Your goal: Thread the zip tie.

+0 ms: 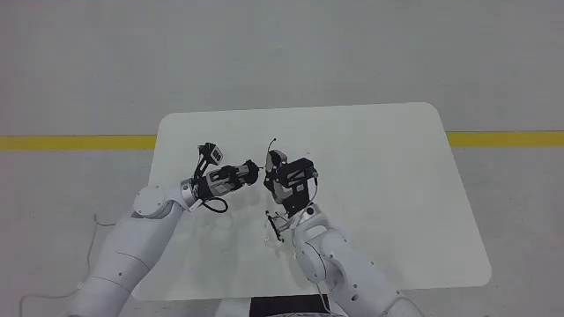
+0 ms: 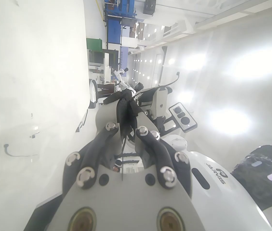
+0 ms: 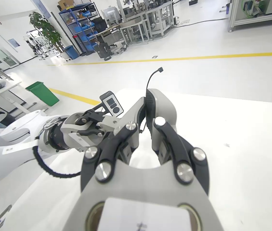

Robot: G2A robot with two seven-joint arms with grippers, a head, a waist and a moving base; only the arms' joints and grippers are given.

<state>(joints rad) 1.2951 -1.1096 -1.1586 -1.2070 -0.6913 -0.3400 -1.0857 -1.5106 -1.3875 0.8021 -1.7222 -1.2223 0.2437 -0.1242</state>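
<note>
Inspecting the hold: the right pincer (image 3: 148,103) is clenched on the tie (image 3: 149,81), pads flat against the strap. The upper length rises clear and curves over to the head (image 3: 160,69). The left pincer (image 2: 126,105) stands tip to tip with it above the bench (image 3: 222,126), pads likewise pressed together. A thin black strand runs between those pads toward the wrist; I judge it to be the tie's tail, so this pincer too is grasping the tie. Both arms hold the tie off the bench, over the bench's middle. A spare tie (image 2: 20,155) lies flat on the bench, well apart. Handling assessment: the tie is very light, narrow and springy (it keeps its own curve unsupported). It is smooth enough to slide through flat pads, and it will bow rather than push if held far from the end. Recommended holds: one pincer just behind the head to fix the slot's direction, the other close to the tail tip so that little free length is left to buckle. Whether the tail tip has reached the head cannot be told; threading is judged not yet done.
</note>
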